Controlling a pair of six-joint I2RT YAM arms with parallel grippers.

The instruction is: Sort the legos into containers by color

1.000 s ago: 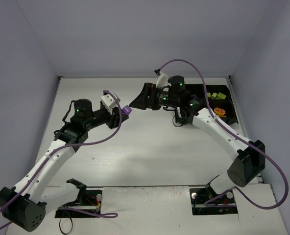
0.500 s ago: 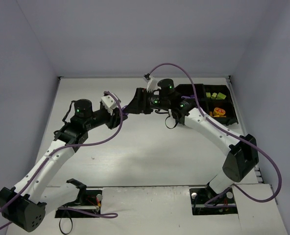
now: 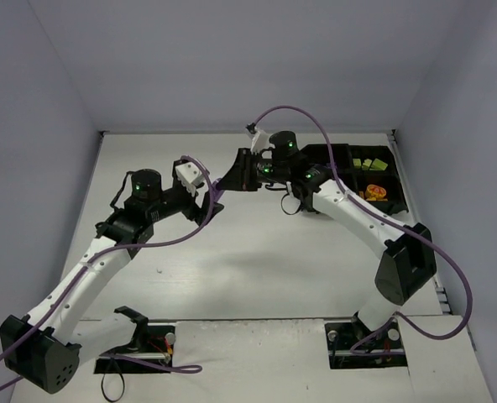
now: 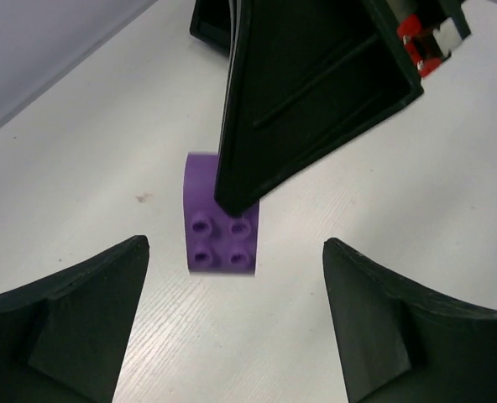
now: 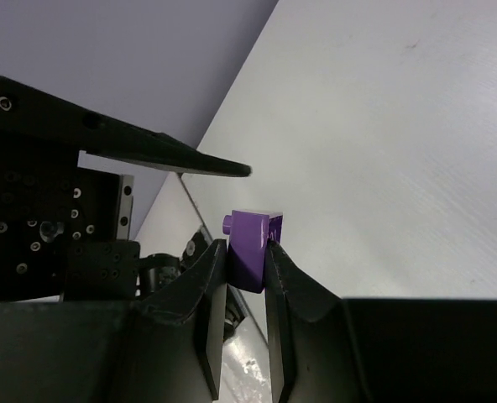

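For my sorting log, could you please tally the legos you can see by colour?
Purple lego: 1, held in the right gripper
Lime green legos: 3, in the tray
Orange legos: 2, in the tray
Total: 6 visible; tray counts are rough, as the right arm hides part of it.

**Crowded Between the Jaws, Open Surface Around Them**

The left jaws stood wide apart, but the gap between them was filled by the purple brick [image 4: 221, 231] and by the right jaws, which reached in from the opposite side and pinched it. To either side of that meeting point the white surface [image 3: 257, 264] offered free passage. Well behind the right jaws, the black tray [image 3: 397, 180] blocked low sweeps.
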